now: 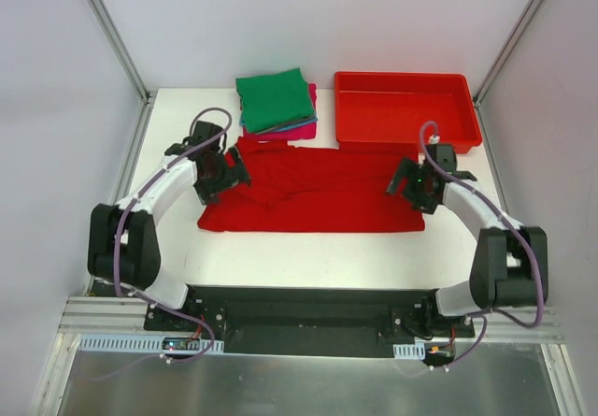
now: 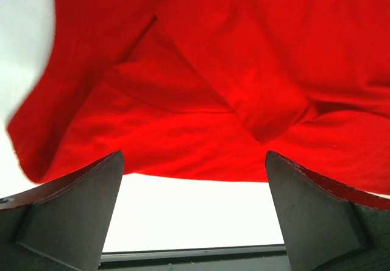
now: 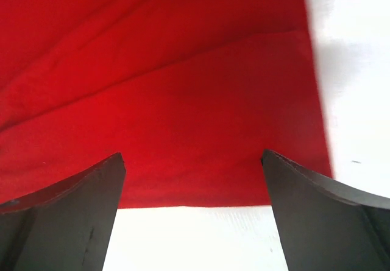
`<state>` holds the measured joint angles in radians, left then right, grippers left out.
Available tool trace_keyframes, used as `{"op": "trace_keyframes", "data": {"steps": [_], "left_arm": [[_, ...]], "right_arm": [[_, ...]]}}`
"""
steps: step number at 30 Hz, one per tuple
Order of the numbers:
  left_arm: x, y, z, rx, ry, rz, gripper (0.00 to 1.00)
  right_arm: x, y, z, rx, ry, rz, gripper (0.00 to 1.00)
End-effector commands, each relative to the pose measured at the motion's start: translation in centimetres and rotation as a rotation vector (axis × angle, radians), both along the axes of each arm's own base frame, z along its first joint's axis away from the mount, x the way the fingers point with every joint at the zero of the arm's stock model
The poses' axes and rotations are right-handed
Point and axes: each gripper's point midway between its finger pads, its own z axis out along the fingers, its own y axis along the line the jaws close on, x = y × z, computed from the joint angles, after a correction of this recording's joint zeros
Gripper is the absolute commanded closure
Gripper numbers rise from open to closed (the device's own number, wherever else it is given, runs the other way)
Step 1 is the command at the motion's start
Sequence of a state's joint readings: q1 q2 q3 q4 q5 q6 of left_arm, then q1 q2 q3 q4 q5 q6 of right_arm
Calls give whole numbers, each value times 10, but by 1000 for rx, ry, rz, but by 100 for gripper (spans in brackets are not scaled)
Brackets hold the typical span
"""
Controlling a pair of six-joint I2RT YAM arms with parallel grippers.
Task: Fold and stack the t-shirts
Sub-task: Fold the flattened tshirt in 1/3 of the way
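Note:
A large bright red t-shirt (image 1: 313, 192) lies spread and partly folded across the middle of the white table. It fills the left wrist view (image 2: 231, 88) and the right wrist view (image 3: 170, 100). My left gripper (image 1: 224, 173) is open and empty above the shirt's left end. My right gripper (image 1: 411, 187) is open and empty above the shirt's right end. A stack of folded shirts sits behind the red one: green (image 1: 273, 98) on top, with teal-blue (image 1: 245, 121) and magenta-pink (image 1: 304, 131) edges showing beneath.
A rigid red plastic bin (image 1: 404, 107) stands at the back right, just behind the right gripper. Metal frame posts (image 1: 110, 25) rise at both back corners. Bare white table (image 1: 308, 262) lies in front of the shirt.

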<state>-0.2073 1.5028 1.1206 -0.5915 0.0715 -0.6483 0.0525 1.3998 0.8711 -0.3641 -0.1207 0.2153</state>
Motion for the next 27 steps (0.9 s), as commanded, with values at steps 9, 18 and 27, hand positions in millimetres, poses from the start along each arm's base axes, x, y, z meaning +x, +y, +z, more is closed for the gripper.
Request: {"op": "trace_keyframes", "data": {"steps": [9,18,27], "left_arm": [[-34,0,-84,-21,218,12,1],[-106,18,-109,15,312,72,1],[-171,20,-119,-46,356,127,1]], "right_arm": [[-40,6,-60,-27,236,-48,4],[-108,-8,-70,-30,319,-119,4],[-150,-9,-68,-9,313,-144,4]]}}
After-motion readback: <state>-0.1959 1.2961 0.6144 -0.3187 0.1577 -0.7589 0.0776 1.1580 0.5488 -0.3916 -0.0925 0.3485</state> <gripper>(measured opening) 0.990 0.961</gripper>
